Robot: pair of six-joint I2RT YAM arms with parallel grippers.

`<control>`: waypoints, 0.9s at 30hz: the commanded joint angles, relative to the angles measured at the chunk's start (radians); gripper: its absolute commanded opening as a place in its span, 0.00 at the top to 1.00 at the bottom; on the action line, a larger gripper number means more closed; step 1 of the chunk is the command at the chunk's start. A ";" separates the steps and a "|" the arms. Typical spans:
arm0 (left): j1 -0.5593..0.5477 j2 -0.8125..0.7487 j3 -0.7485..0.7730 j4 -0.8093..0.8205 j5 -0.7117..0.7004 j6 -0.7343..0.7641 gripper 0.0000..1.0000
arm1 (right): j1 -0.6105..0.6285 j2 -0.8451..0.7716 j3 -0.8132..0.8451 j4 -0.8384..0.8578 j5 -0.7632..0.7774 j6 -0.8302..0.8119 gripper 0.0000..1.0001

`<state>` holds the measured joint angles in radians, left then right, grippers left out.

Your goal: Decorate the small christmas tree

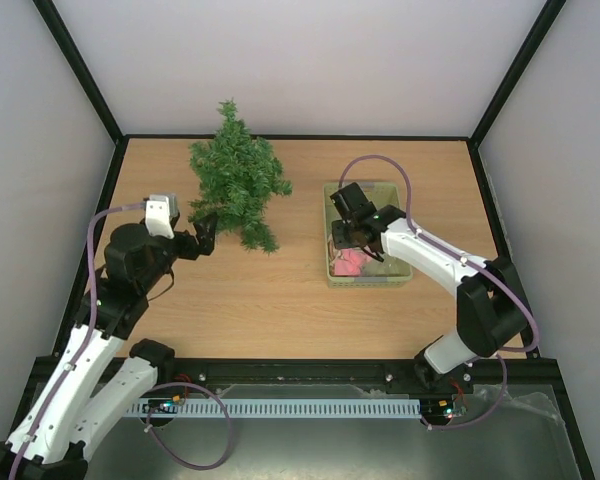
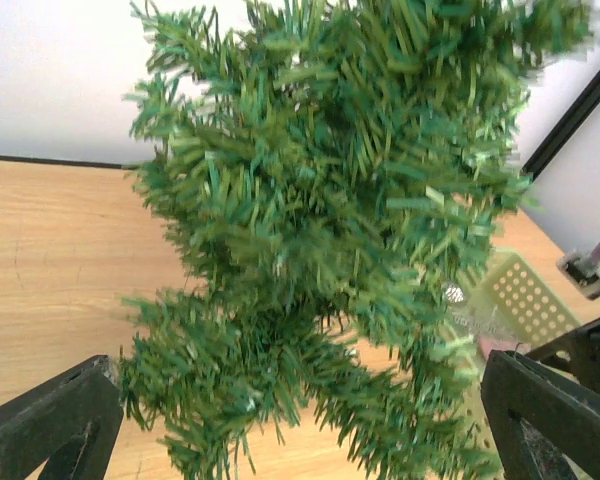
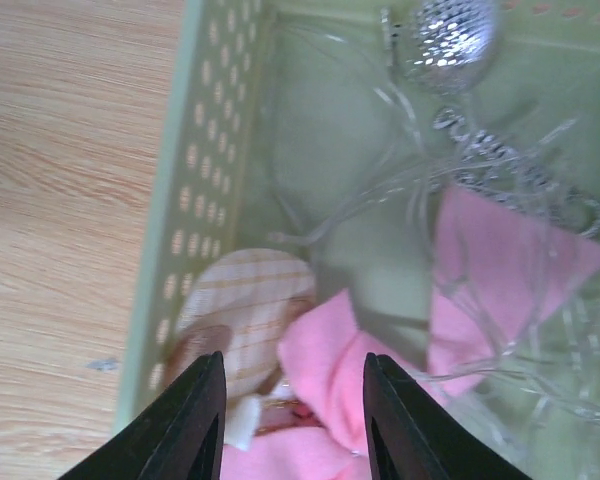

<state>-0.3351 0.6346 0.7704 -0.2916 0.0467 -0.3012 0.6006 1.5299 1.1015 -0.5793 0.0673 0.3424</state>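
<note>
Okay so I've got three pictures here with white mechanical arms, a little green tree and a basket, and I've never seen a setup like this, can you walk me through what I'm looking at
These are two robot arms bolted at the near edge of a wooden table. The overhead picture comes from a fixed camera above and behind them. The other two come from cameras on each wrist, so the dark prongs at the bottom are that arm's own fingers.

The left tool is open right at the base of the small christmas tree, which fills the left wrist view; it grips nothing.

The right tool hangs open over the pale green basket, holding nothing. Inside lie pink fabric pieces, a silver glitter ball, a striped ornament and clear stringy trim.
</note>
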 commanded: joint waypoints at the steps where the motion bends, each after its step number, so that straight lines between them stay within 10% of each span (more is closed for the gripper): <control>1: -0.012 -0.066 -0.062 0.064 -0.057 0.024 0.01 | 0.001 0.013 -0.024 0.051 -0.118 0.078 0.64; 16: -0.031 -0.065 -0.085 0.091 -0.053 0.040 0.00 | -0.056 0.117 -0.019 0.030 0.280 0.019 0.64; 27: -0.047 -0.075 -0.090 0.089 -0.074 0.052 0.00 | -0.102 0.248 0.016 0.075 0.241 -0.073 0.62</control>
<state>-0.3729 0.5682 0.6895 -0.2287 -0.0193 -0.2676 0.5137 1.7473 1.0767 -0.5236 0.2920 0.3164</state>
